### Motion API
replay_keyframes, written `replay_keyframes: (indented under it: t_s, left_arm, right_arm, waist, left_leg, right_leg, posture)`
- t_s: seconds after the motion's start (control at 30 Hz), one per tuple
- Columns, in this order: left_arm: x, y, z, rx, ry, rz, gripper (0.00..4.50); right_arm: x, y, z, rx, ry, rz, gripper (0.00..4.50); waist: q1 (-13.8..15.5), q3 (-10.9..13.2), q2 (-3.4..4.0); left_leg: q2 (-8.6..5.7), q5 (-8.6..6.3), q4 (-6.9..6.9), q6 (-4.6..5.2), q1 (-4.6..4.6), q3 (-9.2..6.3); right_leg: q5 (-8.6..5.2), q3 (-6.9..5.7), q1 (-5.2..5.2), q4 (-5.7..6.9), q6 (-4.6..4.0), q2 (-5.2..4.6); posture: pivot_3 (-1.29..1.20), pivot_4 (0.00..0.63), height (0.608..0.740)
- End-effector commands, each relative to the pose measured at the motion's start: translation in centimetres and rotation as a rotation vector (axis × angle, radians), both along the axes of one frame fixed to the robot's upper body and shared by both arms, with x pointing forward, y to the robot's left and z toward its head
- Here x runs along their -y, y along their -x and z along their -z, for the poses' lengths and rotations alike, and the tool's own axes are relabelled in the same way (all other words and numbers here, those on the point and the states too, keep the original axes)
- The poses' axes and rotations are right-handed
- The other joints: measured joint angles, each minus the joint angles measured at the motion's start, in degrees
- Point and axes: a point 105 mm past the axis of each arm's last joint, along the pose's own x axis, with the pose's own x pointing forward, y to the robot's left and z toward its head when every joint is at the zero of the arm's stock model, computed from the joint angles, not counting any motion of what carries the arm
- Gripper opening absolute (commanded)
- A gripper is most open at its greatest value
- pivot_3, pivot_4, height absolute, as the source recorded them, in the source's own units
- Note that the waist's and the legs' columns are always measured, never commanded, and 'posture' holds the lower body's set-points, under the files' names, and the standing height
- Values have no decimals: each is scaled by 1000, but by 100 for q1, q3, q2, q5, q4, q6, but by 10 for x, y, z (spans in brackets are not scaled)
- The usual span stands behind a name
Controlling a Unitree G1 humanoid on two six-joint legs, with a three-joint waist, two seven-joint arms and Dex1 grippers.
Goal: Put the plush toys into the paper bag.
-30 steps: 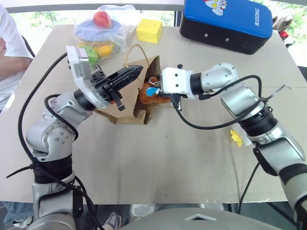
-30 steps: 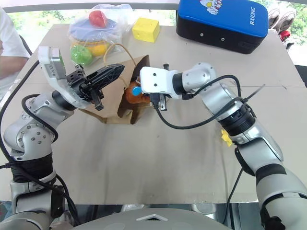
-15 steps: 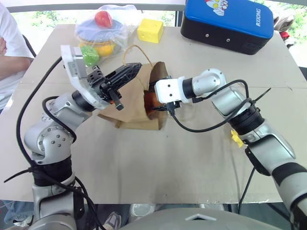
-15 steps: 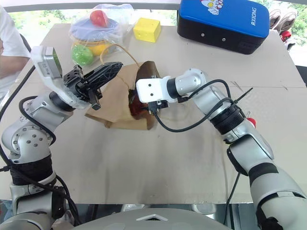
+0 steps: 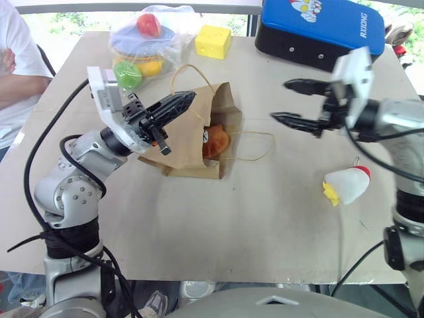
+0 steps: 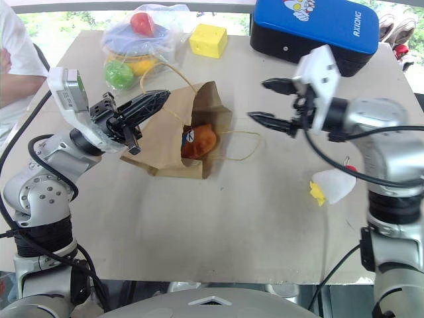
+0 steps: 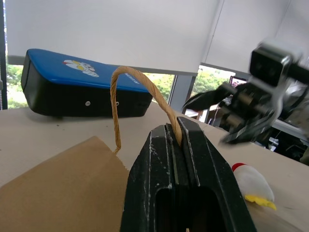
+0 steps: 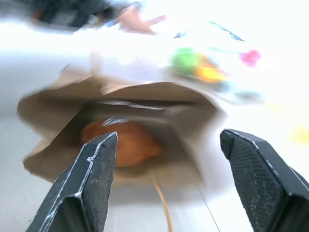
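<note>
I have the paper bag [image 5: 199, 132] lying on its side, mouth toward my right gripper [image 5: 299, 101], with the orange-brown toy [image 5: 214, 141] inside it. My left gripper [image 5: 173, 106] is clamped on the upper twine handle [image 7: 126, 94], holding the mouth up. The right fingers stand wide with nothing between them. The white chicken [image 5: 347, 185] lies below and outboard of them, nearer the right arm, long axis across the table [image 5: 265, 225], with bare room around it.

Bright daylight, right wrist view blurred
</note>
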Motion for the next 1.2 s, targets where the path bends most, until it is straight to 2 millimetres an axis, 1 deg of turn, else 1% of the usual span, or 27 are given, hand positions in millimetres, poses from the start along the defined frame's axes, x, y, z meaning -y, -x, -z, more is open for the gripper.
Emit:
replay_keyframes:
  t_s: [0.03,0.07,0.13,0.2,0.23,0.27,0.33,0.4,0.47,0.53,0.6,0.63,0.67,0.7,0.8,0.9,0.97,1.03,1.13,1.2]
  left_arm:
    - [4,3,-6,46,-2,28,0]
    - [5,2,-6,46,-2,33,0]
    - [6,0,-7,45,-6,47,0]
    - [8,-2,-8,47,-10,62,0]
    - [9,-3,-8,49,-11,67,0]
    - [9,-3,-9,50,-11,70,0]
    - [10,-4,-9,52,-13,73,0]
    - [10,-6,-9,55,-18,79,0]
    - [11,-6,-10,58,-25,82,0]
    - [9,-5,-10,60,-29,77,0]
    - [8,-4,-10,62,-32,67,0]
    - [7,-4,-10,63,-33,62,0]
    - [7,-3,-10,64,-34,58,0]
    - [7,-3,-10,64,-34,55,0]
    - [7,-2,-10,64,-32,51,0]
    - [6,-1,-10,64,-27,42,0]
    - [5,-1,-10,62,-21,40,0]
    - [6,-1,-10,57,-15,44,0]
    - [5,-1,-11,51,-8,52,0]
    - [6,0,-12,43,-6,66,0]
  right_arm:
    - [49,30,19,-114,100,167,3332]
    - [63,38,29,-169,132,210,3332]
    - [90,52,56,-252,281,305,3332]
    - [113,62,83,-337,406,370,3332]
    - [120,65,92,-373,423,392,3332]
    - [124,68,98,-391,428,403,3332]
    - [128,69,105,-410,420,412,3332]
    - [135,68,123,-450,455,435,3332]
    - [151,58,142,-450,502,532,2792]
    - [153,48,147,-427,471,565,1994]
    - [150,43,147,-421,431,563,919]
    - [148,43,148,-424,429,551,644]
    - [147,43,148,-429,420,546,264]
    - [146,42,149,-433,410,544,57]
    - [145,44,150,-442,403,531,57]
    - [133,45,131,-388,331,464,57]
    - [117,45,110,-336,231,396,57]
    - [95,46,88,-280,139,300,57]
    - [72,44,67,-220,79,215,57]
    - [47,37,49,-138,53,132,57]
  waist:
    - [53,-2,-3]
    - [41,-1,-2]
    - [29,1,2]
    - [35,0,3]
    - [22,-2,-1]
    - [-8,-4,-3]
    - [-87,-3,-2]
    - [-130,-4,-3]
    - [-135,-5,-8]
    - [-129,-7,-12]
    - [-131,-6,-10]
    - [-134,-6,-10]
    - [-135,-7,-12]
    - [-130,-7,-13]
    - [-121,-8,-15]
    - [-122,-8,-15]
    - [-124,-7,-13]
    - [-130,-6,-11]
    - [-117,-3,-7]
    - [-109,-2,-8]
  left_leg:
    - [0,0,-1,0,0,-3]
    - [0,-1,-2,1,3,-4]
    - [0,-1,0,1,4,2]
    - [-1,-1,1,2,9,8]
    - [-1,-1,0,2,12,8]
    - [0,-1,2,2,14,11]
    - [3,0,8,2,17,18]
    - [4,0,9,2,23,20]
    - [5,0,10,2,23,17]
    - [5,0,10,2,19,13]
    - [4,0,10,2,20,17]
    - [4,0,10,2,20,17]
    - [5,0,10,2,21,17]
    - [5,0,10,2,21,17]
    - [6,0,10,2,21,14]
    - [6,0,11,2,21,15]
    - [6,0,10,2,21,14]
    - [8,0,10,2,21,13]
    - [8,0,10,2,22,13]
    - [8,0,11,2,17,8]
  right_leg:
    - [-1,-3,2,-2,-1,1]
    - [-2,-6,7,-7,-2,2]
    - [-2,1,8,-8,-1,5]
    - [-4,9,9,-8,1,6]
    - [-4,8,13,-10,3,7]
    - [-5,10,13,-11,5,8]
    - [-13,18,13,-7,22,11]
    - [-14,22,13,-4,26,13]
    - [-14,21,15,-4,27,17]
    - [-15,18,14,-5,26,17]
    - [-13,24,14,-4,25,16]
    - [-13,24,14,-4,25,17]
    - [-13,24,14,-4,26,17]
    - [-13,23,14,-4,26,18]
    - [-13,21,15,-4,26,17]
    - [-13,22,15,-4,26,17]
    - [-13,22,15,-2,25,18]
    - [-13,21,15,-1,25,21]
    - [-12,22,15,1,26,21]
    - [-12,15,15,-2,26,21]
  posture:
    - [0,150,740]
    - [0,150,740]
    - [0,150,740]
    - [0,150,740]
    - [0,150,740]
    - [0,150,740]
    - [0,150,740]
    - [0,150,740]
    - [0,150,740]
    - [0,150,740]
    - [0,150,740]
    - [0,150,740]
    - [0,150,740]
    - [0,150,740]
    - [0,150,740]
    - [0,150,740]
    - [0,150,740]
    - [0,150,740]
    - [0,150,740]
    - [0,150,740]
